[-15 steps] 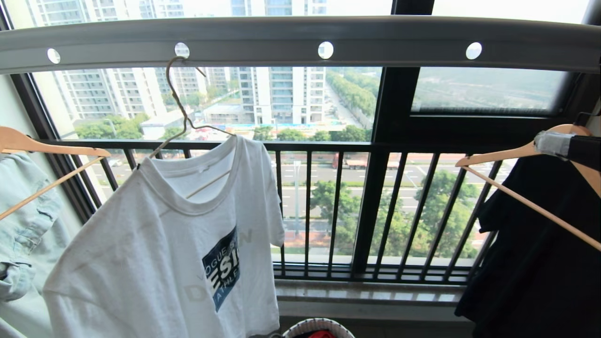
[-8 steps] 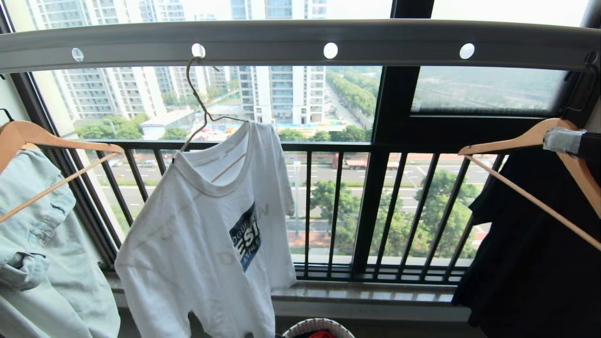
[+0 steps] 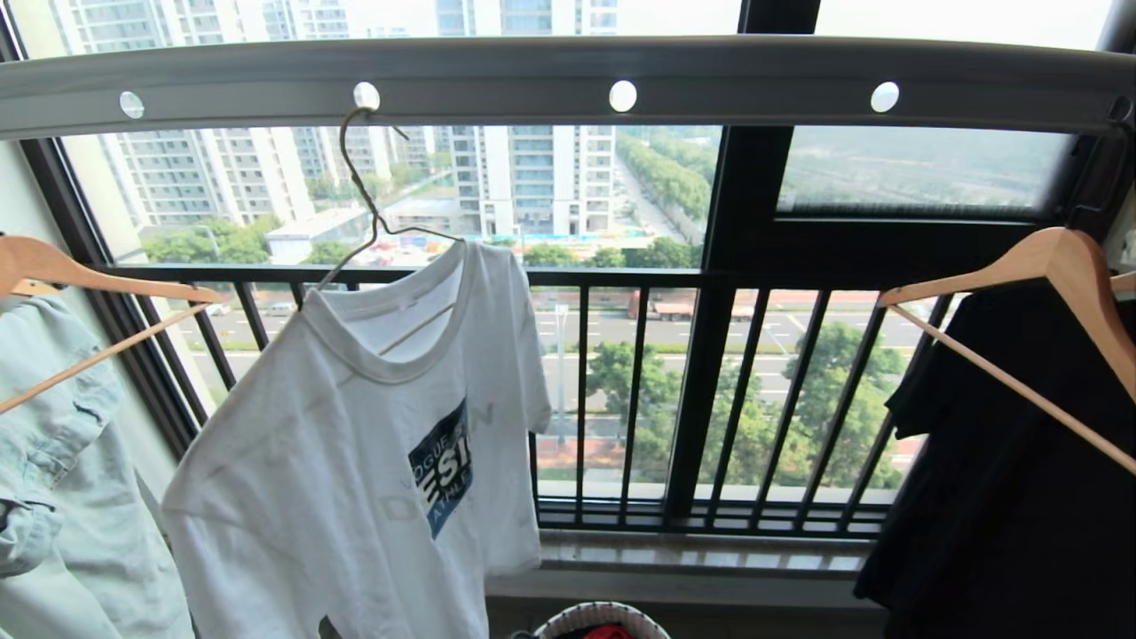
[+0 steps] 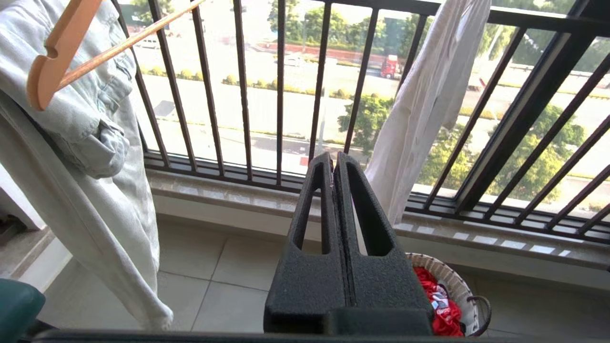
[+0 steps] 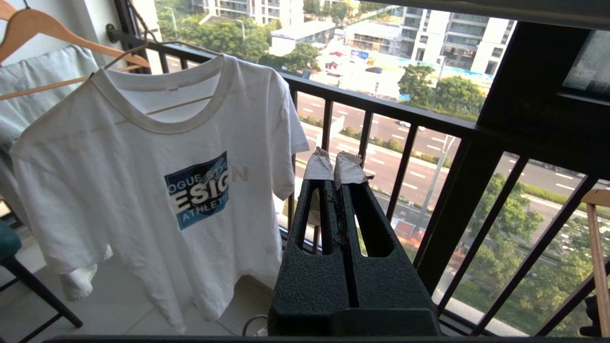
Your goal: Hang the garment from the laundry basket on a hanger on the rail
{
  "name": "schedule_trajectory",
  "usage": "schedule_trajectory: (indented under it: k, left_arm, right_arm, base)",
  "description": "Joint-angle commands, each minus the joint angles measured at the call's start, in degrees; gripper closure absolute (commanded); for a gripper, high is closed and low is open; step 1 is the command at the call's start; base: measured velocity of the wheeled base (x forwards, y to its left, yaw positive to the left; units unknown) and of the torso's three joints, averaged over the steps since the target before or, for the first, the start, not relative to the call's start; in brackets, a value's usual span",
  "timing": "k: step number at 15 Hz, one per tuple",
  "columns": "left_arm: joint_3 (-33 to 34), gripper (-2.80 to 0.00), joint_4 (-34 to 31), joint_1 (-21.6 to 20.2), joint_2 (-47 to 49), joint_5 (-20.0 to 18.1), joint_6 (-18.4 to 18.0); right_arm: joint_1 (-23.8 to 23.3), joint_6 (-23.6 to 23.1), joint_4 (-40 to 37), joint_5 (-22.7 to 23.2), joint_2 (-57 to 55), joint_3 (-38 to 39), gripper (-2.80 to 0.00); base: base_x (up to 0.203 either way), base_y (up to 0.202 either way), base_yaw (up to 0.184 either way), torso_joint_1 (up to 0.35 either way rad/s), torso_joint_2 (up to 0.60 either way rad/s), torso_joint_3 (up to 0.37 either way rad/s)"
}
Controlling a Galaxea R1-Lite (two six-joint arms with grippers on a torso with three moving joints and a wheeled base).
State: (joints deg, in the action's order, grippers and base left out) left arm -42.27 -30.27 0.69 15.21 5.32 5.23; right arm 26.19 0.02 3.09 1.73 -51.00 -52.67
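Hanging from a thin wire hanger, a white T-shirt with a dark blue chest graphic dangles tilted in front of a black balcony railing. The hanger's hook sits in a round hole of the grey metal rail overhead. Below, at the floor, a small white woven basket holds a red cloth. A wooden hanger with a pale denim jacket hangs to the left, and another wooden hanger with a black garment hangs to the right. The left tool is closed on nothing, high above the floor tiles and the basket. The right tool, its tips wrapped in tape, is also closed and empty, just beside the T-shirt's sleeve.
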Motion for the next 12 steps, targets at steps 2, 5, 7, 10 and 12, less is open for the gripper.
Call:
schedule_trajectory:
  k: [2, 5, 7, 10, 12]
  left_arm:
    - [4.2, 0.00, 2.4, -2.3, -3.3, 2.9, 1.4]
    - [9.8, 0.00, 5.5, -2.0, -4.7, 3.0, -0.6]
    - [17.2, 0.00, 10.8, -1.0, -8.5, 0.0, -2.4]
    - [28.7, 0.00, 16.2, -0.6, -12.7, -3.7, -7.3]
    - [34.8, 0.00, 20.5, -0.5, -14.8, -4.3, -10.5]
  right_arm:
    - [-3.7, -0.2, -2.3, -2.3, 6.4, -2.2, 0.00]
    - [-7.4, -0.2, -17.4, -3.1, 12.0, -9.0, 0.00]
    - [-11.3, -0.1, -22.9, -4.3, 16.4, -9.7, 0.00]
    - [-20.8, 0.5, -28.3, -4.8, 24.0, -7.7, 0.00]
    - [-25.2, 0.5, -29.6, -4.8, 29.7, -2.9, 0.00]
  base:
    - [0.000, 0.000, 0.000, 0.000, 0.00, 0.000]
    - [0.000, 0.000, 0.000, 0.000, 0.00, 0.000]
    - [0.000, 0.000, 0.000, 0.000, 0.00, 0.000]
    - [0.000, 0.000, 0.000, 0.000, 0.00, 0.000]
    - [0.000, 0.000, 0.000, 0.000, 0.00, 0.000]
